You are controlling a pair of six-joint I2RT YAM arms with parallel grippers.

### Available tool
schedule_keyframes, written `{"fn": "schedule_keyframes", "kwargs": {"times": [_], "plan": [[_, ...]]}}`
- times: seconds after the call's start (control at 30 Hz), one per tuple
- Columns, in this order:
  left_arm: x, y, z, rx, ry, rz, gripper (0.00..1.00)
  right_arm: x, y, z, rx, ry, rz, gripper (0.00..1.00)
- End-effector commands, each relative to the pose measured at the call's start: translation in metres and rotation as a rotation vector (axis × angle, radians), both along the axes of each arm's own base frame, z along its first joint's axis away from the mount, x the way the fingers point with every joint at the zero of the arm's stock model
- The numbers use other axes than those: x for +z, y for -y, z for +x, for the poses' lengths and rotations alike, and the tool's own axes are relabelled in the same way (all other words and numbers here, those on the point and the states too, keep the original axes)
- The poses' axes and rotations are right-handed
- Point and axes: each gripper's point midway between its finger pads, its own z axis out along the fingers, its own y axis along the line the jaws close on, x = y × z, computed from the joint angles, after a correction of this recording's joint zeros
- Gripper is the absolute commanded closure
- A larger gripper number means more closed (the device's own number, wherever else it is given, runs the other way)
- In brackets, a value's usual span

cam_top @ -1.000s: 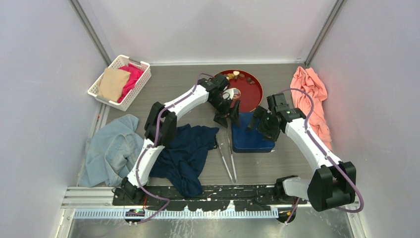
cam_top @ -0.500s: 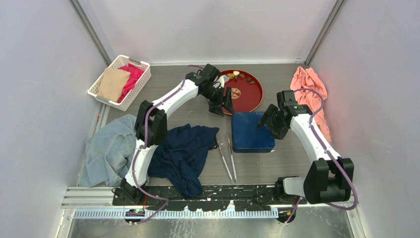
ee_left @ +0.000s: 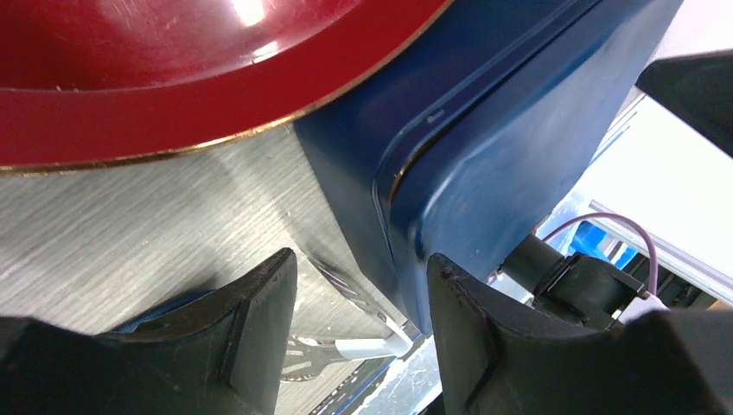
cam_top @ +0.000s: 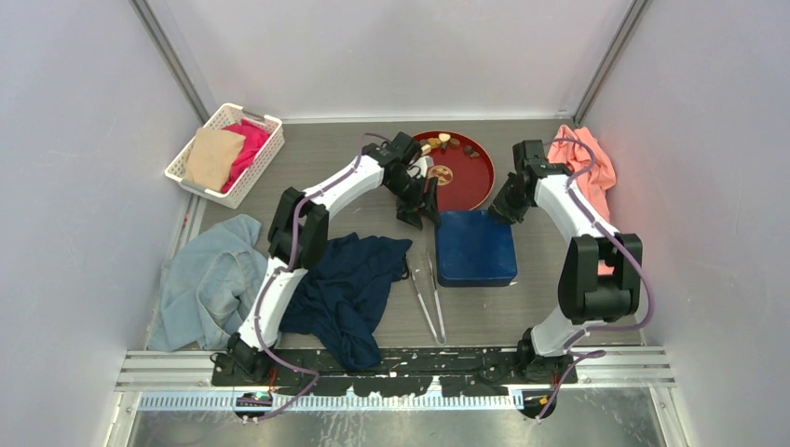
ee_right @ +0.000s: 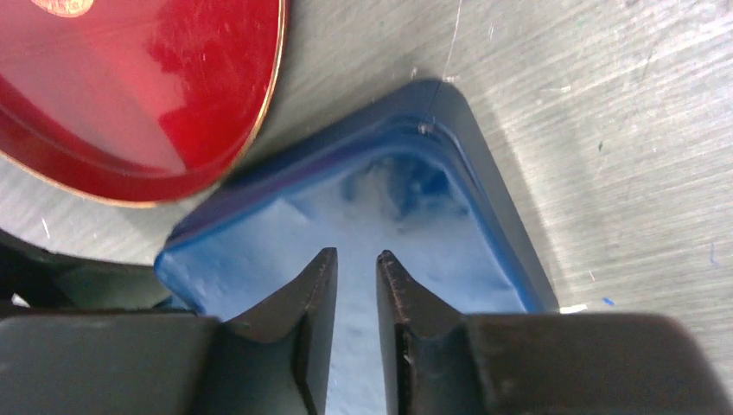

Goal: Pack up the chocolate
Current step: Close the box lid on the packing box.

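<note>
left tool point(ee_left: 361, 264) released, fingers wide apart, nothing between, low over desk point(ee_left: 130, 225) at far-left corner of blue box point(ee_left: 484, 147), under red tray point(ee_left: 173, 69) rim. right tool point(ee_right: 356, 259) narrowly parted, grasping nothing, above far-right corner of closed box. chocolate point(cam_top: 445, 139) clustered at far edge of tray, away from both tools. tweezers point(cam_top: 429, 293) on desk left of box.

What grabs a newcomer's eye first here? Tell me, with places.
The red tray sits at the far middle with chocolates along its far rim, and the blue box lies right in front of it. Both arms reach in, with the left hand by the box's far left corner and the right hand over its far right corner. A pink cloth lies crumpled at the right.
</note>
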Motion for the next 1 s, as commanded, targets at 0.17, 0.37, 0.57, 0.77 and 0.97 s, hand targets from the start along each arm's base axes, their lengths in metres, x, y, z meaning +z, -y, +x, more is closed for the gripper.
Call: {"fn": "schedule_keyframes", "kwargs": {"times": [0.17, 0.37, 0.57, 0.77, 0.97], "plan": [[0.007, 0.01, 0.017, -0.014, 0.061, -0.018, 0.43, -0.009, 0.025, 0.043, -0.047, 0.038, -0.102, 0.78], [-0.006, 0.008, 0.025, -0.013, 0.07, 0.022, 0.43, -0.02, 0.029, 0.054, -0.05, 0.03, -0.107, 0.8], [-0.022, -0.001, 0.026, 0.005, 0.053, 0.07, 0.43, -0.017, 0.024, 0.057, -0.029, 0.041, -0.083, 0.8], [-0.031, -0.007, 0.027, 0.02, 0.04, 0.099, 0.43, 0.019, 0.031, 0.055, -0.035, 0.133, -0.119, 0.81], [-0.036, -0.009, 0.026, 0.025, 0.03, 0.111, 0.43, 0.038, 0.025, 0.064, -0.021, 0.174, -0.095, 0.86]]}}
